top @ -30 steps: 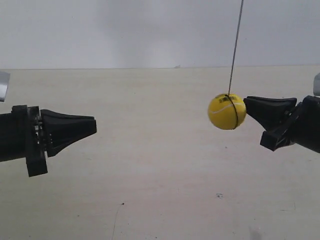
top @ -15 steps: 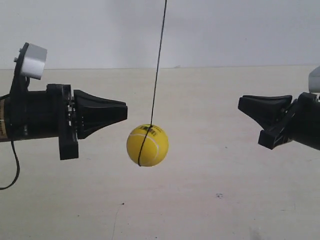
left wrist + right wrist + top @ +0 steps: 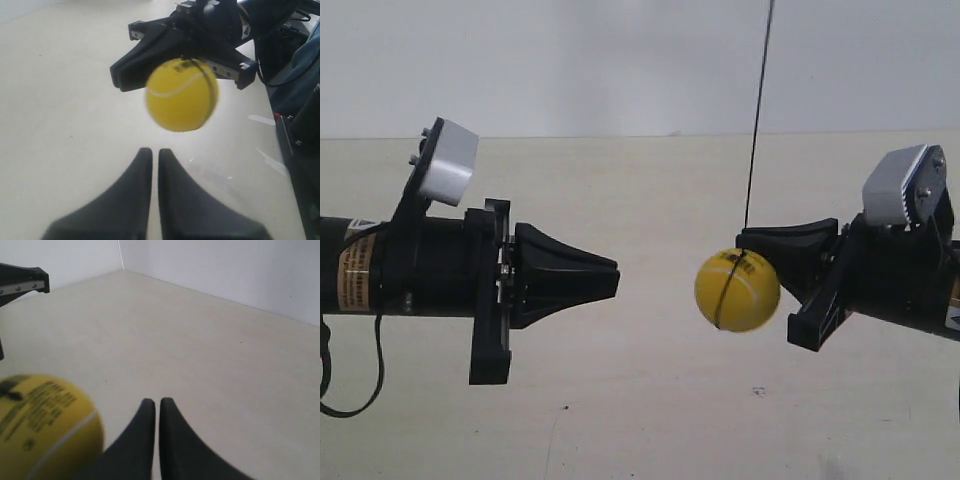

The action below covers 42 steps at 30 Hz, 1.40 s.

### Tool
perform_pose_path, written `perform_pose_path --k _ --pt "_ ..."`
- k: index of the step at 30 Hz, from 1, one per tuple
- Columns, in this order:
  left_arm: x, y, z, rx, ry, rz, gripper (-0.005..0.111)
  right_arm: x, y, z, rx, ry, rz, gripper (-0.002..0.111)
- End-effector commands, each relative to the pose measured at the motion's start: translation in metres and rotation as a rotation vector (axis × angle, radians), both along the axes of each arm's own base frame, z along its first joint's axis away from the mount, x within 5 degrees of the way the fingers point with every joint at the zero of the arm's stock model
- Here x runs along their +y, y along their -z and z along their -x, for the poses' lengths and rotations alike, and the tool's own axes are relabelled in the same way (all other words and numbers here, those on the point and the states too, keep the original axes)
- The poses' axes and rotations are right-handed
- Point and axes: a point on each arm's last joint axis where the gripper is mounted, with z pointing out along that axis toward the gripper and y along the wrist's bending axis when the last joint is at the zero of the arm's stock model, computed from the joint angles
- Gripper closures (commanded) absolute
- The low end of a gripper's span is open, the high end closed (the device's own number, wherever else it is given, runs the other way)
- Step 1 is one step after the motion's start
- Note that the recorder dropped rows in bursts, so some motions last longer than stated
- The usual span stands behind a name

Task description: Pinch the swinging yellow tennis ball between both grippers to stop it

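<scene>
The yellow tennis ball (image 3: 737, 290) hangs on a thin dark string (image 3: 757, 110) above the pale tabletop. It sits right at the tip of my right gripper (image 3: 752, 245), slightly below it; whether they touch I cannot tell. In the right wrist view the ball (image 3: 42, 427) lies close beside the shut fingers of that gripper (image 3: 157, 401). My left gripper (image 3: 615, 277) points at the ball from the exterior view's left, a clear gap away. In the left wrist view its tips (image 3: 151, 151) are shut and empty, with the ball (image 3: 181, 94) ahead and the right gripper (image 3: 125, 75) behind it.
A pale tabletop (image 3: 640, 400) runs under both arms, with a white wall (image 3: 570, 60) behind. Grey-white camera modules (image 3: 448, 165) sit on each arm (image 3: 900, 185). Dark equipment and cables (image 3: 300, 100) stand at one side in the left wrist view.
The ball has swung from beside the left gripper over to the right gripper's tip. Both arms have pushed inward toward the middle, narrowing the gap between them.
</scene>
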Motion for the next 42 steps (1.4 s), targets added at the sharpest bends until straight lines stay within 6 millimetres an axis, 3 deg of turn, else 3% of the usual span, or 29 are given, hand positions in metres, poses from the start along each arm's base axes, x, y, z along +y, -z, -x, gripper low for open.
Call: perform_pose_path --k 1,5,16,21,35,42 --pt "-0.008 0.004 0.002 0.018 0.022 -0.001 0.102 0.000 0.001 -0.002 0.000 0.013 0.014 0.108" --pt "-0.010 0.008 0.001 0.021 0.023 -0.004 0.102 0.000 0.001 -0.002 0.001 0.014 0.016 0.108" --pt "-0.008 0.000 -0.015 -0.168 -0.105 0.037 0.102 -0.001 0.000 -0.003 -0.021 0.022 0.021 0.108" --pt "-0.009 -0.002 -0.018 -0.158 -0.106 0.046 0.102 -0.001 -0.001 -0.002 -0.032 0.019 0.012 0.108" --pt "-0.022 0.006 -0.019 -0.083 0.081 0.067 0.102 0.000 0.001 -0.001 -0.011 0.003 0.020 0.108" --pt "-0.041 0.004 -0.010 -0.106 0.149 0.061 0.102 0.000 0.001 -0.001 -0.014 0.002 0.020 0.108"
